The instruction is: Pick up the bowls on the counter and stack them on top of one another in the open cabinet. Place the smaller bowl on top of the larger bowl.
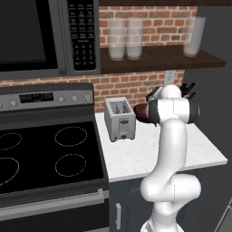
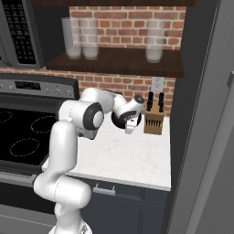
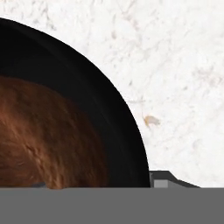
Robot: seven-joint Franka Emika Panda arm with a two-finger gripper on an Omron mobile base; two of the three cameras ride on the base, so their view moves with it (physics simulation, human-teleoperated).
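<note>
Step in hand, as judged: first pick, at the rim of the black bowl. The gripper is down over it at the back of the tabletop, between toaster and knife block.

Hand view: the black rim runs between the jaws, one dark finger tip just outside the wall. The brown bowl shows reddish inside the black one, apparently nested. Jaws stand part-way apart; whether they grip the rim cannot be told.

Left base view: brown bowl peeks out behind the arm.

Right base view: clear path up to the open cabinet with its drinking glasses.

Next move calls for a firm pinch, then a straight lift.
</note>
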